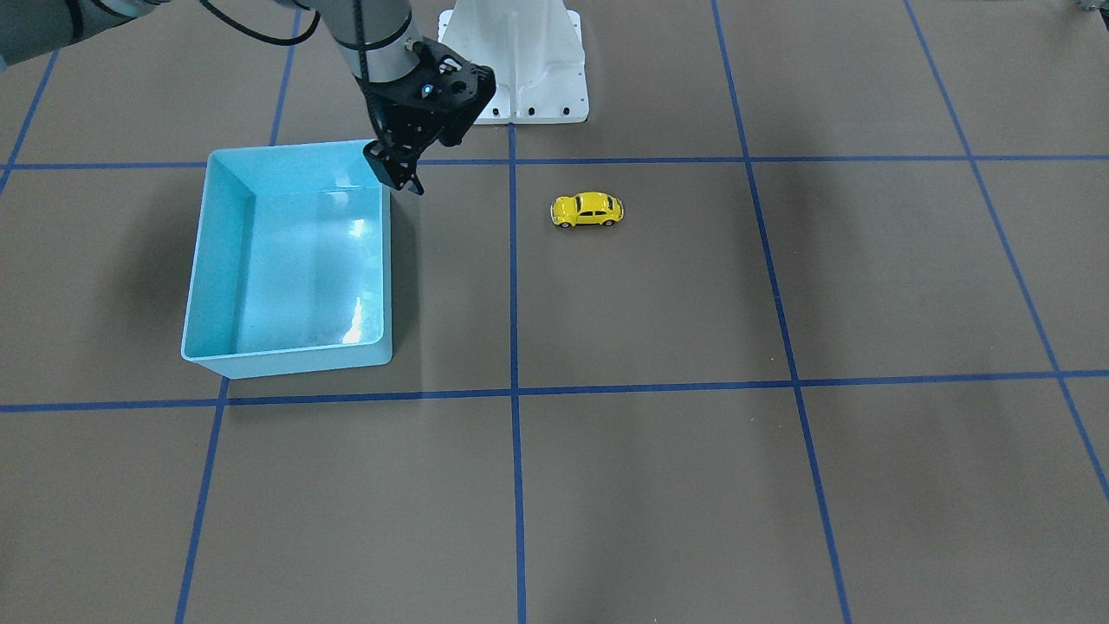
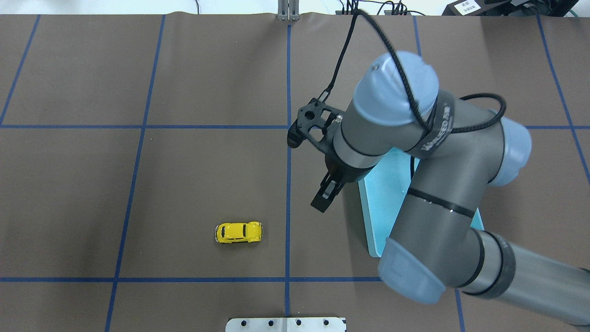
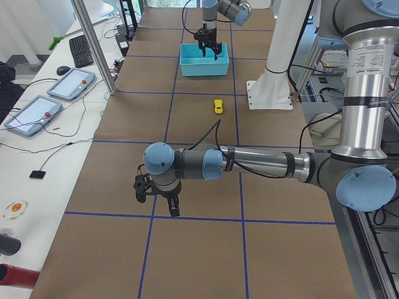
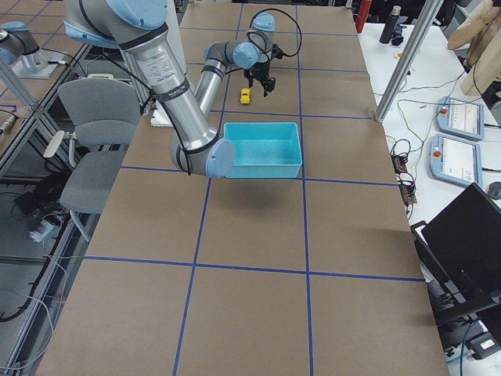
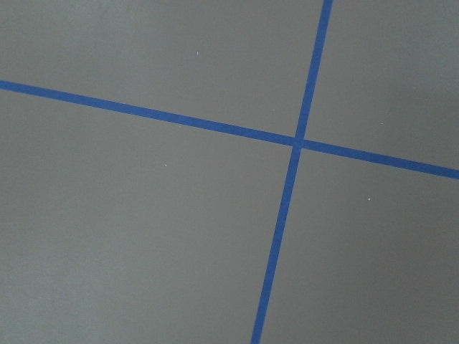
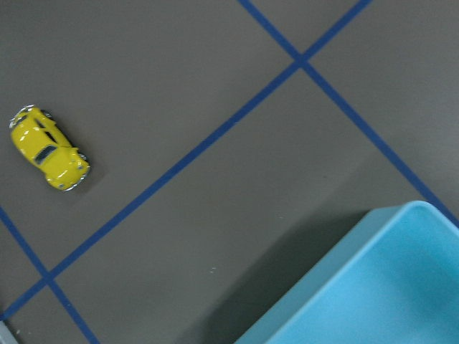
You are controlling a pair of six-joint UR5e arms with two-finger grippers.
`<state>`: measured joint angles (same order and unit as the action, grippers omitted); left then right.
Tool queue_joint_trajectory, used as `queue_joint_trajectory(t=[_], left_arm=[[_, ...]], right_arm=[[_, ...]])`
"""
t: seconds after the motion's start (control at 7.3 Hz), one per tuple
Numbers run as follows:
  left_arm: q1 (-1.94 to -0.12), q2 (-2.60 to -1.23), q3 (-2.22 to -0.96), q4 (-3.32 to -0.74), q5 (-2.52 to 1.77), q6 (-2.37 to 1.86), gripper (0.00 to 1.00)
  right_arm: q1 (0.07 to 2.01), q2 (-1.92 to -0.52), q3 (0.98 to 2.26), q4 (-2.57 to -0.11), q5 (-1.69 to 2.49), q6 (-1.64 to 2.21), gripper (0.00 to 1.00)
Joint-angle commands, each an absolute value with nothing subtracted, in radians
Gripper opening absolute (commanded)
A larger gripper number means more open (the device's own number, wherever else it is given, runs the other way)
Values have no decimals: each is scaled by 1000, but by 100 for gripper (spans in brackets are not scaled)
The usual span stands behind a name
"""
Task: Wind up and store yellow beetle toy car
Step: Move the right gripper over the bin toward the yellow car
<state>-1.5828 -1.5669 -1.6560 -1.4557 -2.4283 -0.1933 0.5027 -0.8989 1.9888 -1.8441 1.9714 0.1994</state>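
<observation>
The yellow beetle toy car [image 1: 587, 210] stands on its wheels on the brown table, alone in a taped square; it also shows in the overhead view [image 2: 239, 232] and at the left of the right wrist view [image 6: 49, 148]. My right gripper [image 1: 397, 176] hangs open and empty high above the table, between the car and the light blue bin [image 1: 290, 260]. Its fingers [image 2: 323, 199] point down. My left gripper [image 3: 159, 200] hovers far from the car over a tape crossing; it is open.
The bin holds nothing. The white robot base [image 1: 513, 61] stands just behind the car and bin. Blue tape lines [image 5: 296, 141] divide the table into squares. Tablets and cables lie on a side table [image 3: 37, 112].
</observation>
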Motion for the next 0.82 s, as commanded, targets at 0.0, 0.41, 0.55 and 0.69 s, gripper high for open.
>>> queue_joint_trajectory(t=[0.0,0.41,0.55,0.69], left_arm=[[-1583,-1562,-1649,-1456,-2430,-196,100],[-1583,-1562,-1644,-1456,-2431,-196,100],[-1583,-1562,-1641,-1454,-2430,-198,100],[-1583,-1566,-1634,-1454,-2430,-196,100]], right_arm=[[367,-818,1886,-1748,1855,201,98],[292,-830,1688,-1486,1821,109,99],[284,-806,1590,-1371,1792,31,99],[273,-789,1574,-1368,1767,32,99]])
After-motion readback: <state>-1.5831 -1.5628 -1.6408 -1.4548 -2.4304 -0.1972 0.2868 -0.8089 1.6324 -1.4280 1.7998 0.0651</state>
